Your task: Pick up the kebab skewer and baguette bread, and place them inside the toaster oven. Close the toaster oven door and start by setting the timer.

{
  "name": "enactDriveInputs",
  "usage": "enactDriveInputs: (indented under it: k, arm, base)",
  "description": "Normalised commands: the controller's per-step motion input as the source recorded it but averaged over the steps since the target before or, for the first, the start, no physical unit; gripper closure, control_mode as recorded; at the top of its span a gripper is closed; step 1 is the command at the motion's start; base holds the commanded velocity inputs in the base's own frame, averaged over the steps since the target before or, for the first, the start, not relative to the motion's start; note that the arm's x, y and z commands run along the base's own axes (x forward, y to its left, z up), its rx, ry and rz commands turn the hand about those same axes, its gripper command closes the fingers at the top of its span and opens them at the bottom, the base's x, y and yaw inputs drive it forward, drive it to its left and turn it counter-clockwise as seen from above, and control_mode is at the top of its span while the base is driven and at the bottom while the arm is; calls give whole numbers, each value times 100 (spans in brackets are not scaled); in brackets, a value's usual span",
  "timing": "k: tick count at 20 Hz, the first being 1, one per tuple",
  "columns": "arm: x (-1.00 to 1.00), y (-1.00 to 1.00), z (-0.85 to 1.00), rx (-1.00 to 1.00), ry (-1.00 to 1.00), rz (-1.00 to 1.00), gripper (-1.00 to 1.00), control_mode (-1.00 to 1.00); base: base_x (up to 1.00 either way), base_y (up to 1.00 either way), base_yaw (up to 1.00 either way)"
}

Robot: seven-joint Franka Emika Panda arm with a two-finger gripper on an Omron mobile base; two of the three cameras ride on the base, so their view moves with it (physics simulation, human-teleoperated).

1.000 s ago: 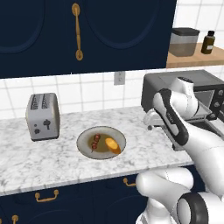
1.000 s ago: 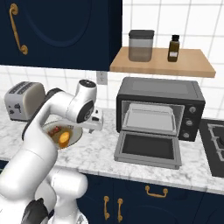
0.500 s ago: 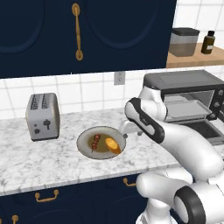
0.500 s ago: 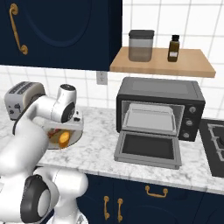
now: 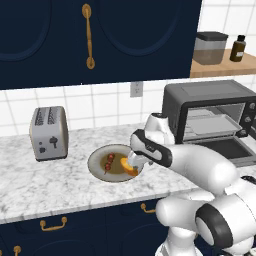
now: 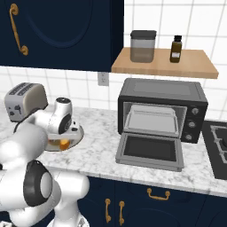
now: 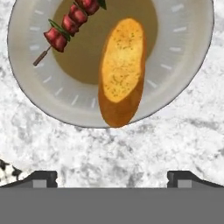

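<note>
So I'm hovering over the plate (image 7: 183, 52) with my gripper (image 7: 111, 177) wide open and nothing in it, lining up for the first grab. The bread (image 7: 121, 70) is the obvious one to go for: in my hand view it lies lengthwise, running away from me, with its near end hanging over the plate's rim toward my fingers (image 7: 41, 177). It sits roughly centered between the two tips but ahead of them, not between them yet, so I'd guess I need to move forward and drop straight down so the tips land on either long side of the loaf, squeezing across the narrow width rather than end to end. The skewer (image 7: 72, 19) is on the far left part of the plate, angled, close beside the bread but not touching as far as I can tell, so a sloppy descent could knock it. From the base views the oven (image 6: 162, 108) is well off to the right with its door (image 6: 150, 153) already folded down, rack free.
</note>
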Motion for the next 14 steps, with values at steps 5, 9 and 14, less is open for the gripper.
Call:
enactDriveInputs:
  k: [5,9,14]
  arm:
    - [48,42,-42,-3,0,0,-100,-100]
    - [47,2,-32,0,1,0,-100,-100]
    - [42,8,-29,-1,0,0,-100,-100]
  base:
    - [0,0,0]
    - [0,0,0]
    - [0,0,0]
